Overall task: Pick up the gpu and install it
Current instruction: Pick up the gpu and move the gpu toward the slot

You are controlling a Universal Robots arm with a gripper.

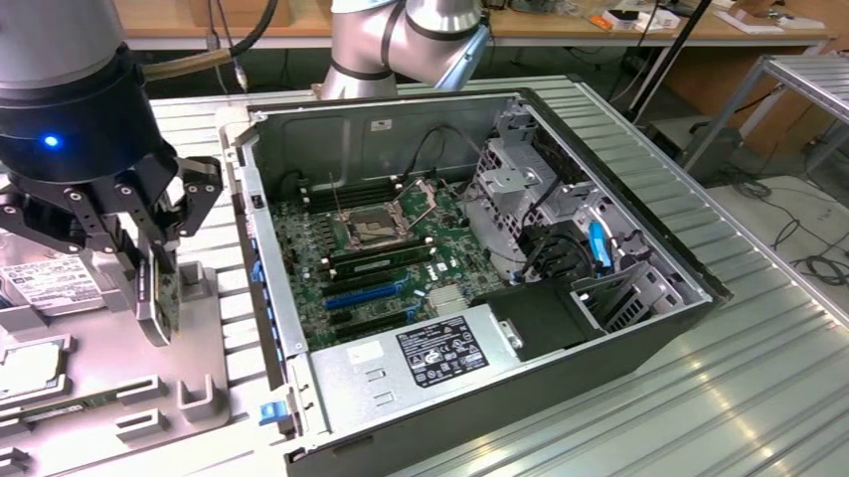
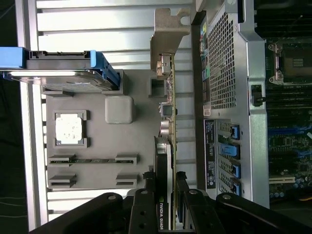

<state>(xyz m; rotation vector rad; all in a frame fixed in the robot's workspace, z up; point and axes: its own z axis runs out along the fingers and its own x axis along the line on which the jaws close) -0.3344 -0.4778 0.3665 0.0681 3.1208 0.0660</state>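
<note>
One gpu (image 1: 157,303), one computer case (image 1: 663,343), one hard drive (image 2: 63,80)

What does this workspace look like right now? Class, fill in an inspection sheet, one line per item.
Surface: ribbed metal table carrying an open PC case and grey tray.
Job's things: gpu on edge over the tray, beside the case.
Clutter: hard drive, CPU, memory stick in the tray.
Gripper: fingers shut on gpu.
Cables: black and blue leads inside the case; loose cables on the floor.
Surroundings: wooden bench behind.
</note>
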